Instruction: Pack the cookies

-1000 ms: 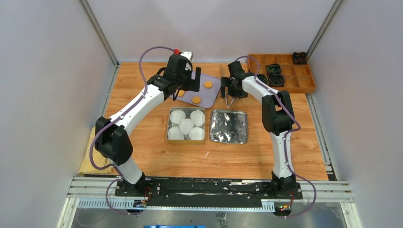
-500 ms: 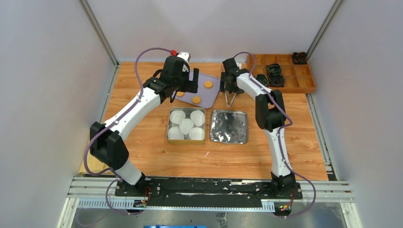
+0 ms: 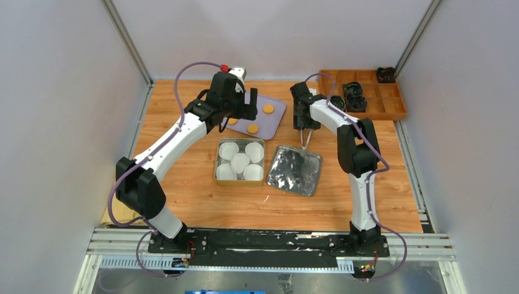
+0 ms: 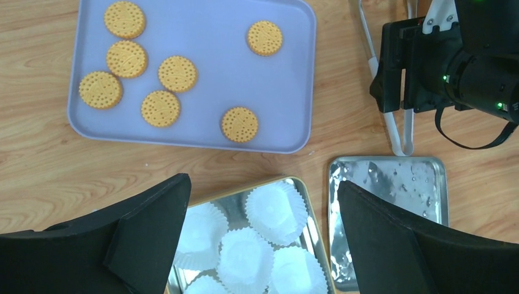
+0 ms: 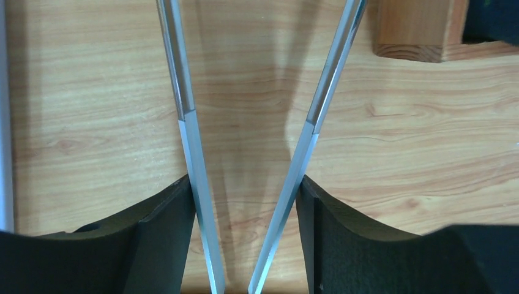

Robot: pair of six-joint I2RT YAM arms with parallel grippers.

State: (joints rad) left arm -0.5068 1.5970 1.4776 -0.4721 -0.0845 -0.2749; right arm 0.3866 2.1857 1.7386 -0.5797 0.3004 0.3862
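Note:
Several round orange-yellow cookies lie on a lavender tray; three of them show beside my left arm from above. My left gripper hangs open and empty over the gap between the tray and a gold-rimmed tin that holds white paper cups. To the right of the tray, my right gripper has its fingers against the outer sides of the two arms of metal tongs. The tongs point toward the back, their joined end by the silver lid.
A silver lid lies skewed to the right of the tin. A wooden compartment box with dark items stands at the back right. The enclosure walls close in on both sides.
My right gripper has narrowed onto the tongs and shifted right and nearer. The silver lid has turned and slid nearer. The left arm has barely moved.

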